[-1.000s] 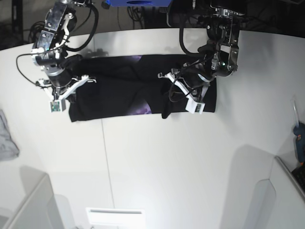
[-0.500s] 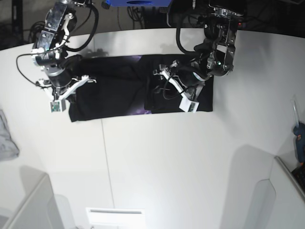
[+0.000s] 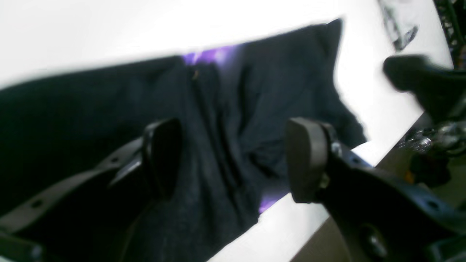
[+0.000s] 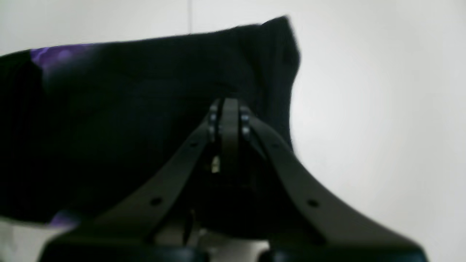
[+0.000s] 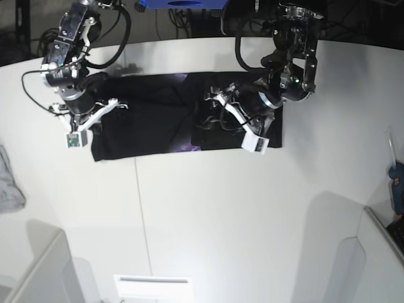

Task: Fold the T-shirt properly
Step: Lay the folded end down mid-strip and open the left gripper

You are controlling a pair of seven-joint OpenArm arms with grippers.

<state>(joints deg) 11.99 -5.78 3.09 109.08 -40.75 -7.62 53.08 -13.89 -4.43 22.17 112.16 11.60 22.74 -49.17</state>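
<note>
On the white table (image 5: 208, 208) the black T-shirt (image 5: 151, 117) lies flat, the left tool (image 3: 233, 160) released above it, the right tool (image 4: 227, 116) clenched at its edge.

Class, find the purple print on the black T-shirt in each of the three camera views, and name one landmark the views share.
Base: purple print at the T-shirt's near edge, mid-width.
Left wrist: purple patch at upper centre; another below, between the open fingers.
Right wrist: purple patch at upper left; another at lower left.
Shared landmark: the white table.
</note>
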